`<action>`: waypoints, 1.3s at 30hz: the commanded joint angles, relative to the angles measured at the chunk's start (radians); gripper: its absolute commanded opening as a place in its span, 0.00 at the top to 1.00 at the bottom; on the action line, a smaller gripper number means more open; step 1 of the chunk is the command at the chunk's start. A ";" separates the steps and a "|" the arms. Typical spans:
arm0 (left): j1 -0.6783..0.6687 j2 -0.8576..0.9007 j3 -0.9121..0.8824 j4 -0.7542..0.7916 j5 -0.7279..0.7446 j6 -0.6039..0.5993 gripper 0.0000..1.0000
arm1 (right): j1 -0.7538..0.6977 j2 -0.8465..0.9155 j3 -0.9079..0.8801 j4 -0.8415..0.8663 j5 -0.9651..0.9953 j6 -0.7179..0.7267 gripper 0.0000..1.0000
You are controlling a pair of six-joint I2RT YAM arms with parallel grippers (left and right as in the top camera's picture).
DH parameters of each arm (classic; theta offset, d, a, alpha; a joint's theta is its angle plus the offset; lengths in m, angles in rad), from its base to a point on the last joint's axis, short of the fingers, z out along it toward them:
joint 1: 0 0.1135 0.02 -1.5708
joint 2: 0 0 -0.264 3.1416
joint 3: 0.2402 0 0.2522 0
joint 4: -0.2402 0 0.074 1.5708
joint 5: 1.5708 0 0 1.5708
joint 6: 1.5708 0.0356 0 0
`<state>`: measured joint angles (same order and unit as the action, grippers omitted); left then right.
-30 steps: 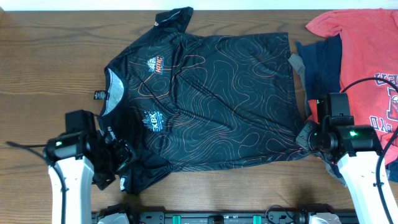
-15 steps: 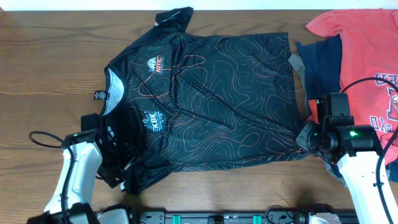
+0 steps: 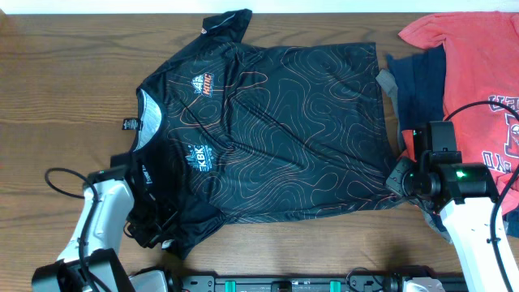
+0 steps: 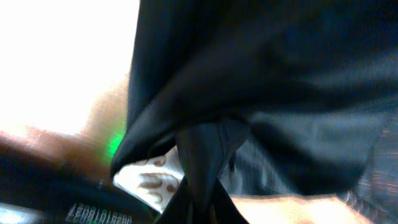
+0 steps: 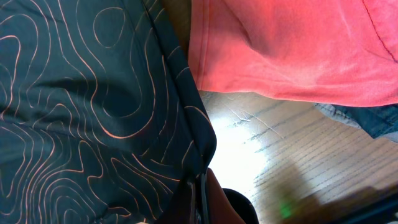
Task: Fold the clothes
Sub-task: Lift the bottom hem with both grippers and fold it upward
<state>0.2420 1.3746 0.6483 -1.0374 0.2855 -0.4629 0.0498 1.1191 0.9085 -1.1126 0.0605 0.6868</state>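
Left gripper (image 3: 156,229) pinches the black T-shirt (image 3: 276,130) at its near-left sleeve; right gripper (image 3: 396,182) pinches the near-right hem, just beside the navy garment (image 3: 418,81) and red T-shirt (image 3: 474,57).

Brown wooden table (image 3: 65,81) under black contour-patterned T-shirt (image 3: 276,138), red T-shirt (image 3: 478,57) and navy garment (image 3: 422,81).

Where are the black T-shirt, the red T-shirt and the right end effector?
black T-shirt (image 3: 276,130), overhead view, chest
red T-shirt (image 3: 478,57), overhead view, upper body
right end effector (image 5: 200,186), right wrist view, between its fingertips
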 commanded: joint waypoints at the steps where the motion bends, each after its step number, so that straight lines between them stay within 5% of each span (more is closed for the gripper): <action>1: 0.005 -0.035 0.114 -0.069 0.001 0.062 0.94 | 0.000 0.002 0.021 -0.007 0.018 -0.016 0.99; 9: 0.136 -0.169 0.315 -0.251 -0.016 0.109 0.94 | 0.000 0.002 0.021 -0.071 0.018 -0.016 0.99; 22: 0.454 -0.342 0.341 -0.317 0.096 0.156 0.94 | 0.000 0.002 0.021 -0.117 0.008 -0.015 0.99; 31: 0.447 -0.357 0.341 -0.036 0.392 0.149 0.94 | 0.004 0.036 0.021 0.037 -0.005 -0.076 0.99; 39: 0.331 -0.261 0.340 0.270 0.410 0.145 0.94 | 0.004 0.163 0.021 0.308 -0.010 -0.117 0.99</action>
<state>0.6201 1.0798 0.9733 -0.8146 0.6571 -0.3248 0.0498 1.2434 0.9154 -0.8478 0.0456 0.6174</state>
